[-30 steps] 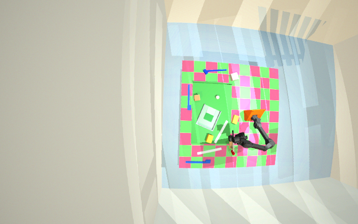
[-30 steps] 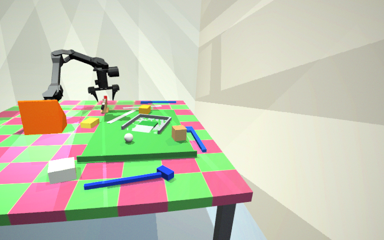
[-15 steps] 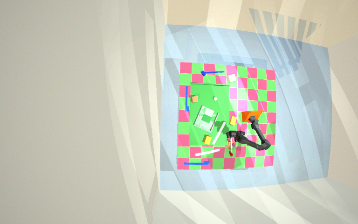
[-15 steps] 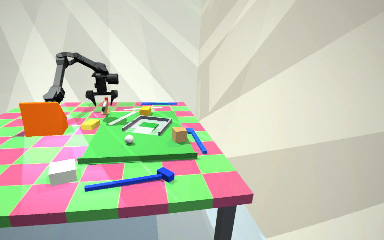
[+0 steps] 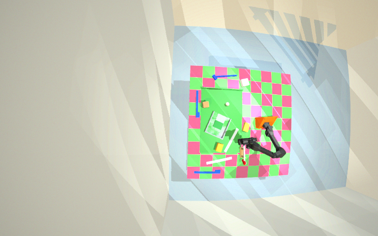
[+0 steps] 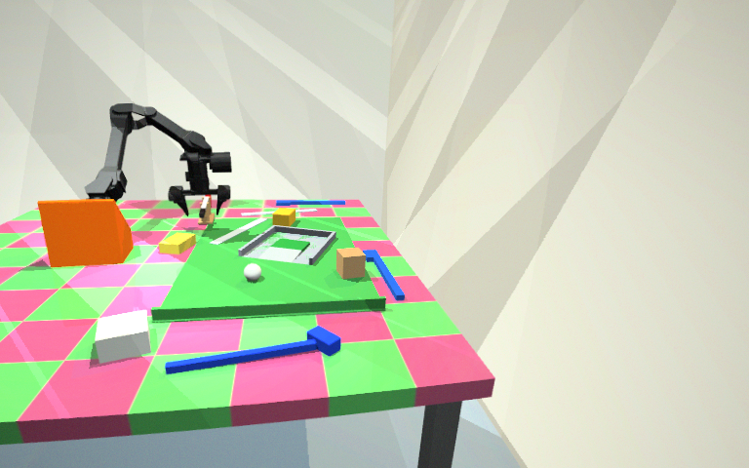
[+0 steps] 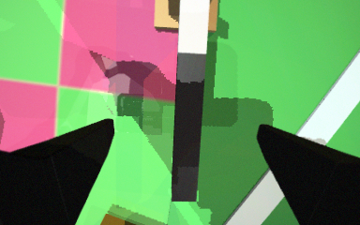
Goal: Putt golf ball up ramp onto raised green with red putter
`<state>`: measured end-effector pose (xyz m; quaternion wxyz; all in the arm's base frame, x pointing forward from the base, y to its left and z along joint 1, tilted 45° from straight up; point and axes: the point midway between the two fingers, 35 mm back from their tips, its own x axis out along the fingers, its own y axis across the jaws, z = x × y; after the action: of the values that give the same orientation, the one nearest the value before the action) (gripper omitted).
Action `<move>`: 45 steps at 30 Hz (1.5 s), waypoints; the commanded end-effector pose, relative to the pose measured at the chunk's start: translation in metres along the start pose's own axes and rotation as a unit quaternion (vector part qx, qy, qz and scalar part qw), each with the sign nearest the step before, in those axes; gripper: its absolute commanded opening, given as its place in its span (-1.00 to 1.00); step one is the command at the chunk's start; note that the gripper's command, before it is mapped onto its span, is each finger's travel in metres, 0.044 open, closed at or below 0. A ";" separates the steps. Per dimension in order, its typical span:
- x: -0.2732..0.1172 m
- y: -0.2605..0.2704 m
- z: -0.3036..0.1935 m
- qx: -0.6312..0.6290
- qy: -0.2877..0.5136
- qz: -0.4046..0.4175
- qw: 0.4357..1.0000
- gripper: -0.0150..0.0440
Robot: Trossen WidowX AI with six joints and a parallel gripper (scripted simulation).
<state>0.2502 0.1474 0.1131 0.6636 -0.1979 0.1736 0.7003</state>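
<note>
The gripper [image 7: 186, 141] hangs wide open and empty, its jaws straddling the dark grip of the red putter [image 7: 188, 136], which runs from 12 to 6 o'clock. The putter rests raised on small blocks, presumably so fingers can close beneath it. The golf ball [image 6: 252, 271] waits on the green mat [image 6: 309, 287].

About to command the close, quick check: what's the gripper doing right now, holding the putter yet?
Gripper: open, holding nothing; its fingers straddle the red putter's shaft without touching it.
</note>
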 end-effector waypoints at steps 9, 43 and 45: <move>0.017 0.001 -0.004 0.002 -0.002 0.002 1.000 1.00; 0.007 -0.003 -0.003 0.000 0.002 -0.001 1.000 -0.49; -0.002 -0.004 -0.002 0.000 0.004 -0.001 1.000 -0.49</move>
<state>0.2501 0.1535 0.1047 0.6613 -0.1983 0.1775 0.7014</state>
